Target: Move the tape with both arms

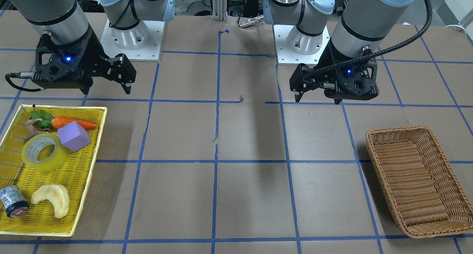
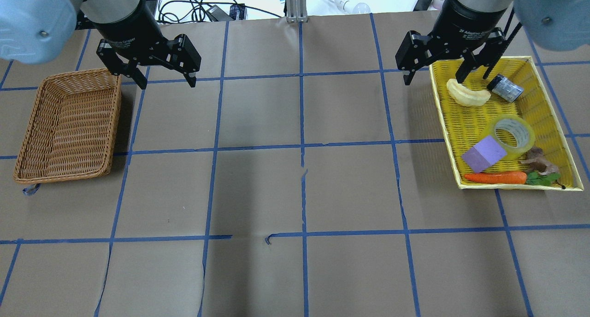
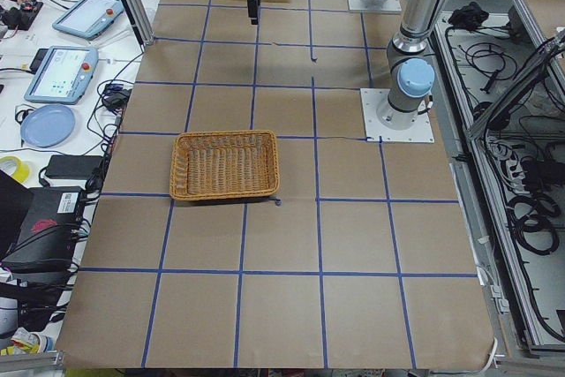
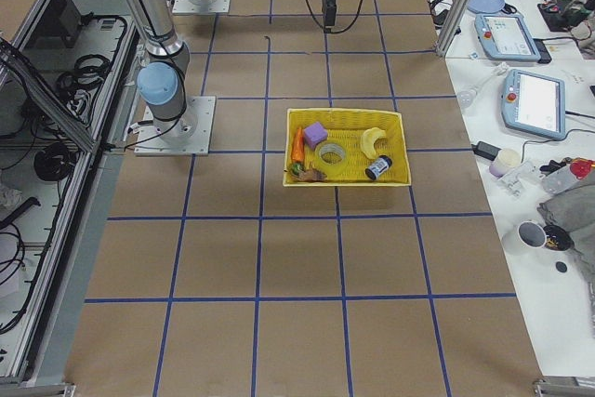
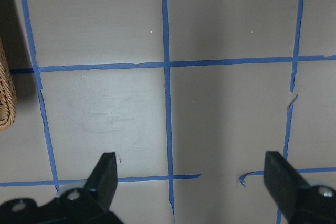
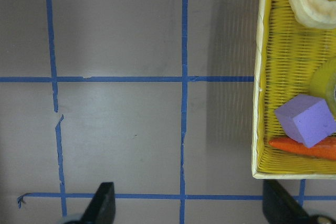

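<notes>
The tape [image 1: 47,166] is a translucent yellow roll lying flat in the yellow tray [image 1: 99,137], beside a purple block [image 1: 74,136]. It also shows in the overhead view [image 2: 527,139] and at the edge of the right wrist view [image 6: 328,80]. My right gripper [image 2: 433,79] is open and empty. It hovers over the tray's far corner [image 2: 445,123], apart from the tape. My left gripper [image 2: 167,83] is open and empty above the table beside the wicker basket [image 2: 64,123]. In the wrist views both the left gripper [image 5: 190,156] and the right gripper [image 6: 189,187] show jaws spread wide with nothing between them.
The tray also holds a carrot [image 2: 495,178], a pale crescent pastry [image 2: 468,96], a small grey cylinder with a red-and-black end [image 1: 13,204] and a brownish root [image 2: 537,161]. The brown wicker basket [image 1: 417,180] holds nothing. Blue tape lines grid the brown table.
</notes>
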`<state>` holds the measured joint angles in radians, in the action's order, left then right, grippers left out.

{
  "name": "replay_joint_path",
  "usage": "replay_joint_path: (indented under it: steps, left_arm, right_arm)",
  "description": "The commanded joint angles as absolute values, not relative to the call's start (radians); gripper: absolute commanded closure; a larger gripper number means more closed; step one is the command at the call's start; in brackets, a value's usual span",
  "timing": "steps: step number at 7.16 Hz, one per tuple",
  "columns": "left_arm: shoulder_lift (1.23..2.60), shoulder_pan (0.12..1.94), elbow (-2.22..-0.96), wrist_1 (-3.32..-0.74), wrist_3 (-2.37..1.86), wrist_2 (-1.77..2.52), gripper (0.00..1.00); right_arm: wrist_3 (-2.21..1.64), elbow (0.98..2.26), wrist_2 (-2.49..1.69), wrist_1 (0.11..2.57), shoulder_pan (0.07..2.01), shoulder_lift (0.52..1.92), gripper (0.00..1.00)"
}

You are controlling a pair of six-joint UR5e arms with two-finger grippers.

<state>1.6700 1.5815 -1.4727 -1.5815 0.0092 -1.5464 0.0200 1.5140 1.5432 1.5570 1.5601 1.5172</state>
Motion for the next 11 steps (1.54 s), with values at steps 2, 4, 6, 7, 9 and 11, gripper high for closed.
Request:
replay_joint_path:
  steps: [2, 4, 6, 7, 9, 11]
  left_arm:
    - [1.667, 1.582, -1.474, -1.582, 0.009, -1.545, 0.0]
    - [1.667, 1.582, -1.474, -1.582, 0.005, -1.543, 0.0]
    - [1.667, 1.582, -1.474, -1.582, 0.002, -1.539, 0.0]
    - [1.667, 1.582, -1.474, -1.582, 0.002, -1.537, 0.0]
    - [1.667, 1.583, -1.474, -1.582, 0.003, -1.531, 0.0]
    - [1.667, 1.583, -1.474, -1.58, 0.009, -1.534, 0.0]
  right_arm:
    - [0.021, 1.511, 1.557, 1.555, 1.56, 1.511, 0.0]
    - [0.021, 1.5, 1.557, 1.554, 1.56, 1.502, 0.0]
    - [0.023, 1.499, 1.557, 1.555, 1.554, 1.499, 0.0]
    - [0.04, 1.494, 1.555, 1.555, 1.545, 1.49, 0.0]
    - [0.076, 1.479, 1.555, 1.554, 1.523, 1.476, 0.0]
    - [0.197, 1.462, 1.549, 1.545, 1.459, 1.456, 0.0]
